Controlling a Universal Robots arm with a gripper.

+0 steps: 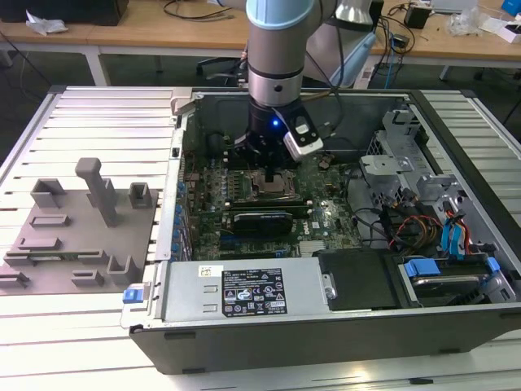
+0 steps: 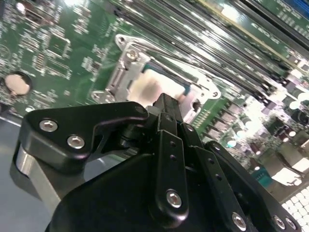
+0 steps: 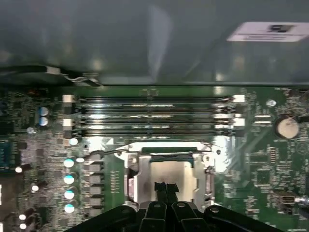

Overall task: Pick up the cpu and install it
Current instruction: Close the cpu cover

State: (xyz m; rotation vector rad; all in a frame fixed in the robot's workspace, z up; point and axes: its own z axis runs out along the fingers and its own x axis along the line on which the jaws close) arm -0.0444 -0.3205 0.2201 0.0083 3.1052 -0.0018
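So: open computer case (image 1: 342, 338) on the slatted table (image 1: 98, 106), with the grey fixture plate (image 1: 85, 236) at the exterior view's left, well apart from the work. The arm (image 1: 277, 73) stood straight down over the green motherboard (image 3: 270, 169). The cpu (image 3: 171, 170) lay flat inside the metal socket frame (image 3: 131, 181), just beside the memory slots (image 3: 149, 116). The gripper (image 3: 162, 185) had its fingers pressed together, pinching nothing, tips over the cpu's middle; contact, couldn't tell. My read: seating stage. Chip must sit level, pressure light and vertical. Frame and slots crowded the tips; cables (image 1: 407, 228) well apart.
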